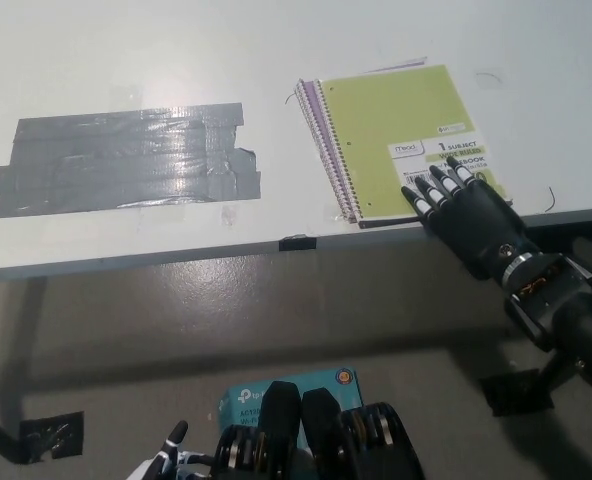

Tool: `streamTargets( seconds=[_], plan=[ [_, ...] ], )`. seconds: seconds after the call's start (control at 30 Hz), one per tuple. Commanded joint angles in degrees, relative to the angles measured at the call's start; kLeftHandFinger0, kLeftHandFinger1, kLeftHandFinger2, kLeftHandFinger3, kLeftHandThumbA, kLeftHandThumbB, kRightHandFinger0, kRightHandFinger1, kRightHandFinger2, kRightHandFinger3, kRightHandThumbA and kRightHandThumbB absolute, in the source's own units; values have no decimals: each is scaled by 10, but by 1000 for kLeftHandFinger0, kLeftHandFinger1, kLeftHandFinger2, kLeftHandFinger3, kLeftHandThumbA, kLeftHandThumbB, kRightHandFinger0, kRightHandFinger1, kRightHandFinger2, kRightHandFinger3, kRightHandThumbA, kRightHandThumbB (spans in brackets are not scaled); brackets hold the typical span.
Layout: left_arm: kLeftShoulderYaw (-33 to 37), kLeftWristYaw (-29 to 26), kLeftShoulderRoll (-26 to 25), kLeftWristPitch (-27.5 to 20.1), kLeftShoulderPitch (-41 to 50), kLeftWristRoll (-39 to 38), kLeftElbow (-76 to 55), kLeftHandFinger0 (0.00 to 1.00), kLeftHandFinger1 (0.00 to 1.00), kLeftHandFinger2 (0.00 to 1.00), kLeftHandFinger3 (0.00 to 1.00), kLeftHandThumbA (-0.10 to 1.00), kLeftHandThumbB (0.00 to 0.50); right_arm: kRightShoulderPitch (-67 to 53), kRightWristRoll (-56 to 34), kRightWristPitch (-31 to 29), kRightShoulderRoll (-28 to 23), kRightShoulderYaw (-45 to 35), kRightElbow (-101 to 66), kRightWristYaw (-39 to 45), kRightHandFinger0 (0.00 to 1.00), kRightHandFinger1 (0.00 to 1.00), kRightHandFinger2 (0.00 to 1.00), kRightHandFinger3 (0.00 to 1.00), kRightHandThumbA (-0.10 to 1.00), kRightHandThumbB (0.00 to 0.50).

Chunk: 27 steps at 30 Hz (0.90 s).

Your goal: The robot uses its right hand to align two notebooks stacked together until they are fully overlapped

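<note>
I see two spiral notebooks stacked on the white table (276,60) near its front edge: a green notebook (401,135) on top of a purple notebook (313,100), which shows only as a sliver along the left. Their long axes run front to back, tilted slightly left. My right hand (466,215) lies flat on the green cover's near right corner, fingers spread, grasping nothing. My left hand (171,455) rests low, its state unclear.
</note>
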State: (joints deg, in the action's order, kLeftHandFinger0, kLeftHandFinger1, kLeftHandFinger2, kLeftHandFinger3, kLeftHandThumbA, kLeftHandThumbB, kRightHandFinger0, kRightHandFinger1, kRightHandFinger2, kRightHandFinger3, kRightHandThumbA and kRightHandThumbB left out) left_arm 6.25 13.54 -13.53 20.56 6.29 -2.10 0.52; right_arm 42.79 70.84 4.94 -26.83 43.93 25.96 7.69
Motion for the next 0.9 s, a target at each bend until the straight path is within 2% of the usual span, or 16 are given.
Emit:
streamTargets(
  seconds=[0.0, 0.13, 0.23, 0.3, 0.33, 0.43, 0.47, 0.6, 0.77, 0.8, 0.87],
  plan=[
    [0, 3, -5, -2, 4, 3, -17, 147, 586, 514, 621, 1000, 500, 13, 10, 18, 3, -12, -7, 52, 1000, 1000, 1000, 1000, 1000, 355],
    [0, 5, -4, -7, 6, 2, -14, 120, 570, 529, 648, 1000, 500, 16, 17, 23, 3, -15, -15, 69, 1000, 1000, 1000, 1000, 1000, 341],
    [2, 4, -5, -5, 5, 6, -13, 132, 619, 612, 654, 1000, 500, 24, 17, 26, 5, -21, -14, 79, 1000, 1000, 1000, 1000, 1000, 341],
    [-1, 7, -3, -7, 5, -2, -12, 140, 637, 639, 615, 1000, 500, 27, 22, 29, 5, -23, -19, 92, 1000, 1000, 1000, 1000, 1000, 344],
    [-4, 6, -2, -6, 6, -4, -15, 138, 628, 621, 587, 1000, 500, 39, 22, 34, 9, -25, -16, 112, 1000, 1000, 1000, 1000, 1000, 370],
    [-2, 5, -4, -9, 5, 0, -13, 155, 628, 651, 586, 1000, 500, 55, 15, 26, 14, -30, -10, 120, 1000, 1000, 1000, 1000, 1000, 377],
    [-1, 5, -5, -5, 5, 2, -15, 158, 622, 632, 602, 1000, 500, 60, 13, 25, 18, -32, -8, 115, 1000, 1000, 1000, 1000, 1000, 389],
    [0, 6, -6, -7, 6, 2, -14, 164, 618, 627, 618, 1000, 500, 63, 22, 24, 24, -29, -15, 121, 1000, 1000, 1000, 1000, 1000, 385],
    [3, 6, -7, -5, 9, 5, -20, 186, 664, 675, 614, 1000, 500, 63, 34, 23, 26, -24, -16, 129, 1000, 1000, 1000, 1000, 1000, 375],
    [0, 8, -6, 0, 9, -1, -20, 184, 673, 684, 623, 1000, 500, 63, 33, 22, 27, -27, -17, 127, 1000, 1000, 1000, 1000, 1000, 357],
    [-3, 10, -4, 1, 9, -7, -20, 223, 718, 725, 611, 1000, 500, 63, 35, 22, 28, -27, -17, 124, 1000, 1000, 1000, 1000, 1000, 364]
  ],
)
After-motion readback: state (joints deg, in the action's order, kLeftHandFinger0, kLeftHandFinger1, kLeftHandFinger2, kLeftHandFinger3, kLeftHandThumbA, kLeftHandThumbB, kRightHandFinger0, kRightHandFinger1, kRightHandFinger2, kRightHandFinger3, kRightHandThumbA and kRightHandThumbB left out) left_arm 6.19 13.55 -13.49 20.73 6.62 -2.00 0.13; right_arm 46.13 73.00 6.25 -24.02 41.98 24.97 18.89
